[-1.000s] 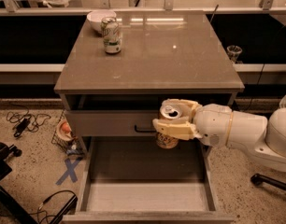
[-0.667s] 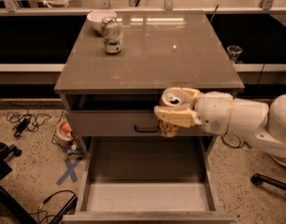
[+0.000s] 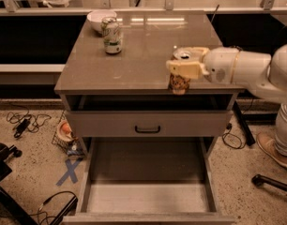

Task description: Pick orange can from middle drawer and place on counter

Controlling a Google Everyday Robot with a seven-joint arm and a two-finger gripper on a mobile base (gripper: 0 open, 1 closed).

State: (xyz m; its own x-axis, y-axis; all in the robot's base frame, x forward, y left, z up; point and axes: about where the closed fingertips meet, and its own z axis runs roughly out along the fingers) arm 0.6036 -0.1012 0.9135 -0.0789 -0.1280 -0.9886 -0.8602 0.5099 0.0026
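My gripper (image 3: 183, 65) comes in from the right and is shut on the orange can (image 3: 180, 81), a small speckled orange-brown can with a silver top. It holds the can upright at the front right edge of the counter (image 3: 143, 46), its base level with the slab's front edge. Whether it touches the slab I cannot tell. The middle drawer (image 3: 148, 196) stands pulled open below, its grey box showing nothing inside.
A green-and-white can (image 3: 111, 35) and a white bowl (image 3: 99, 18) stand at the counter's back left. A closed drawer front with a black handle (image 3: 147, 129) sits above the open drawer. Cables and a blue X tape mark (image 3: 68, 171) lie on the floor at left.
My gripper has lifted the orange can from in front of the upper drawer front up to the counter's front edge.
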